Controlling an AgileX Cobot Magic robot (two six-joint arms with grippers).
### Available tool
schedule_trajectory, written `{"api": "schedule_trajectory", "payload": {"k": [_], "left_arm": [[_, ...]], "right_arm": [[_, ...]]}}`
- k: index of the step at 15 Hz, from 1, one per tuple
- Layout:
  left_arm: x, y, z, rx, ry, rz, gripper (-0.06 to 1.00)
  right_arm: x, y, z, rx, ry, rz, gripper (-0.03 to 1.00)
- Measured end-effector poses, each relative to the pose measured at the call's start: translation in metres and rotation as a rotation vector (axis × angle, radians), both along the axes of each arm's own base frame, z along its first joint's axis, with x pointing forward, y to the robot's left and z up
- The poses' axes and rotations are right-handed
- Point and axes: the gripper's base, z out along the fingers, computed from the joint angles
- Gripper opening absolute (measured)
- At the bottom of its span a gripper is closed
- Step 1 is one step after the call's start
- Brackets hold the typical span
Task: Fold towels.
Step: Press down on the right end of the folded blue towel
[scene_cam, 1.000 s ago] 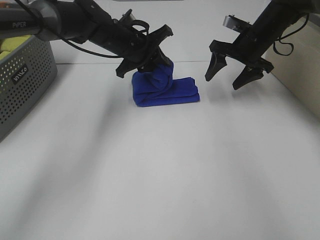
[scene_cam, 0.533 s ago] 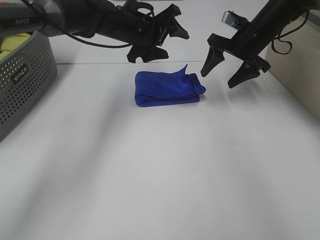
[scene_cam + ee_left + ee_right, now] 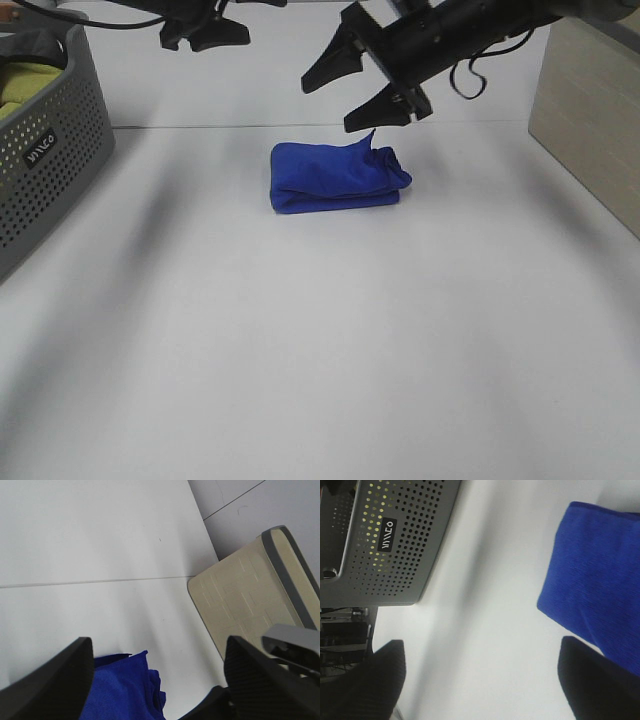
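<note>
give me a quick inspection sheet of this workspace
surface: white table, shadowed, no marks seen
job's things: blue towel folded, far centre, one corner poking up
clutter: grey perforated basket at left edge, yellow-green item inside
grippers: left gripper raised far left, jaws open, empty; right gripper near the towel's far side, jaws open, empty
cables: black cable looping off right arm
surroundings: beige panel at right

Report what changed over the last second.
The left tool let go of the blue towel and pulled back up and to the left, open. The right tool swung leftward from the right side and now hangs open by the towel's far side. The towel settled from a raised bunch into a flat fold, with one corner sticking up. The grey basket stayed put.
</note>
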Motion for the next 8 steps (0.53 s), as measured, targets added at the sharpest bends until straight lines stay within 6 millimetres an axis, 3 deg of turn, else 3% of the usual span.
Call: {"api": "schedule_trajectory", "payload": {"k": [2,3,4,8], "left_arm": [[0.0,0.011,0.003,0.005,0.004,-0.011,0.7],[-0.001,0.012,0.001,0.027,0.01,-0.029,0.7],[-0.002,0.012,0.0,0.04,0.01,-0.034,0.7],[-0.002,0.012,-0.001,0.059,0.009,-0.042,0.7]], "right_arm": [[0.002,0.018,-0.025,0.032,-0.002,0.011,0.78],[0.007,0.021,-0.045,0.057,-0.005,-0.003,0.78],[0.01,0.019,-0.052,0.048,-0.008,-0.028,0.78],[0.026,-0.019,-0.061,-0.018,-0.037,-0.132,0.78]]}}
